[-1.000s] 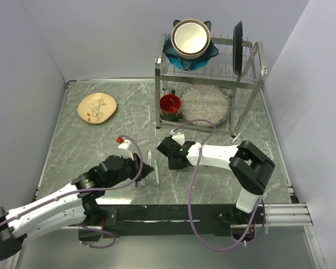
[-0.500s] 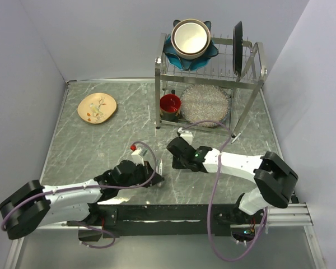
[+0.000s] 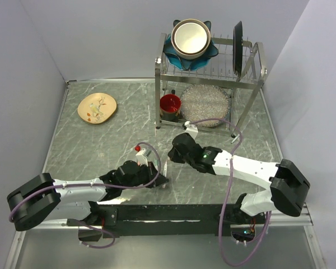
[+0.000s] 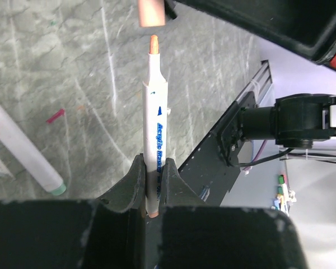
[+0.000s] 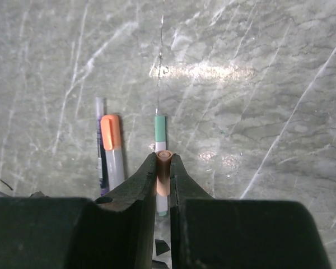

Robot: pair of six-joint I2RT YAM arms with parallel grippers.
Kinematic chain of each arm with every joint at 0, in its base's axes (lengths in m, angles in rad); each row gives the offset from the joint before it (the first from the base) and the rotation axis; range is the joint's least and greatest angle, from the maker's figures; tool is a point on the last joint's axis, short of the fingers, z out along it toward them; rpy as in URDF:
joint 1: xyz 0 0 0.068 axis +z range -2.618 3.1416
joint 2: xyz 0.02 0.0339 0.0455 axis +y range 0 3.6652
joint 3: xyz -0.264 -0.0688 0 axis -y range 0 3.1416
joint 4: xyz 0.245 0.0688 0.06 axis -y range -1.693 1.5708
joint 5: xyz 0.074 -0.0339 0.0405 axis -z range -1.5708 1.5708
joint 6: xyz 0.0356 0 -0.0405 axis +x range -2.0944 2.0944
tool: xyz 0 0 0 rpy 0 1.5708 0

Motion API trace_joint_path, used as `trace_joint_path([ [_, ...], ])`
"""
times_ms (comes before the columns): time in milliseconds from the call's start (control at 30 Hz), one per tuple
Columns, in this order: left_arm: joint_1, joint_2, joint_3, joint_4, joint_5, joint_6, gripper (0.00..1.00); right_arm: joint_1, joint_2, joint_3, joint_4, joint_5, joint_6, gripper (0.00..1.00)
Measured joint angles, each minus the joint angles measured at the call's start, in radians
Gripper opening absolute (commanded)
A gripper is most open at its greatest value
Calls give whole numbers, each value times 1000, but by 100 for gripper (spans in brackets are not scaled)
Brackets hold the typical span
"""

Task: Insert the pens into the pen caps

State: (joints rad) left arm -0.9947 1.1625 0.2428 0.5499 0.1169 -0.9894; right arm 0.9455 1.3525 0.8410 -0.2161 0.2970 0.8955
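I am lining up pen and cap above the desk [image 5: 241,84]: my left end effector [image 4: 152,171] grips the orange-tipped pen [image 4: 155,106], and my right end effector [image 5: 163,165] pinches the salmon cap [image 5: 163,179]. The tip sits just short of the cap's mouth, so I judge the next move calls for a straight, centred push.

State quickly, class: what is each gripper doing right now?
Left gripper: closed, holding the white pen, orange tip up.
Right gripper: closed, holding the orange cap.
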Motion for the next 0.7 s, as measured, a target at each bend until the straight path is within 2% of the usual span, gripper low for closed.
trace_joint_path([
  [700, -11, 0, 5, 15, 3, -2, 1, -1, -52, -26, 41, -1, 28, 0],
])
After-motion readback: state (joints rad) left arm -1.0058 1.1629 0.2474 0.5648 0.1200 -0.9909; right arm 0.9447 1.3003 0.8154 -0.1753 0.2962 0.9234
